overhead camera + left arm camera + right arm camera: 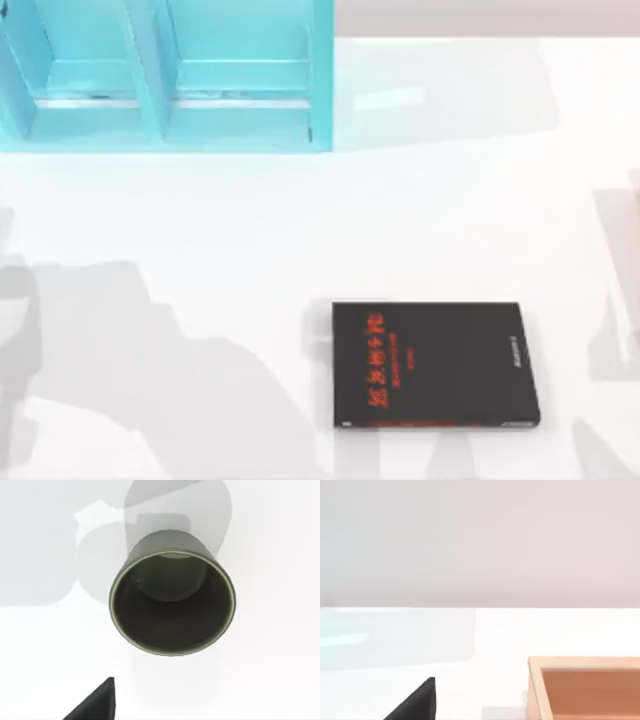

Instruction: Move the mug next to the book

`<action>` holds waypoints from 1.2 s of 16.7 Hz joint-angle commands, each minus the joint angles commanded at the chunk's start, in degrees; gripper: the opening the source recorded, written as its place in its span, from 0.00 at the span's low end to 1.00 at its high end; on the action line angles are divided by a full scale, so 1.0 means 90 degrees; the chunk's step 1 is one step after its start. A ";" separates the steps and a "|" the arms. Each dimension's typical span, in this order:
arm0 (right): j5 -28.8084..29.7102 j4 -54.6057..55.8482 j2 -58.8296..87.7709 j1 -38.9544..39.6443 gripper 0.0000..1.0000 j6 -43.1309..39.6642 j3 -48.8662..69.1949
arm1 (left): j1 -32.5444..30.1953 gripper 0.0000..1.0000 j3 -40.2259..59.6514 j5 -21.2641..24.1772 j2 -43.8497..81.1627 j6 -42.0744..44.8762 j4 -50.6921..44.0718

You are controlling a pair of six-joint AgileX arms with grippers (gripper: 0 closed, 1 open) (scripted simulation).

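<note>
The flat black rectangular book [432, 364] with red lettering lies closed on the white table [300, 230], toward the near right part of the top view, its long edges running left to right and its lettering turned sideways. Beyond it and to its left stands a turquoise open-fronted shelf unit [165, 75] at the table's far edge.

The small olive-grey cylindrical mug [172, 602] sits right under the left wrist camera, standing upright on the table with its open mouth facing up at the lens, so its long axis is vertical and I look straight down into the dark greenish inside. No handle shows from this angle, so I cannot say which way one might point. Where the mug stands relative to the book I cannot tell from here.

A dark tip of the left gripper [95, 702] shows just beside the mug, apart from the rim; whether its fingers are spread or pressed together I cannot tell. The left arm looks far the nearer to the mug, so my guess is it drops down over it to grasp.

The right gripper [415, 702] shows the same dark tip, its state equally unclear, hanging over the table near an orange-brown open box [587, 687].
</note>
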 joint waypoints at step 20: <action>0.0000 0.0000 0.0000 0.0000 1.00 0.0000 0.0000 | 0.0049 0.62 -0.1746 0.0006 0.0628 0.0038 0.2366</action>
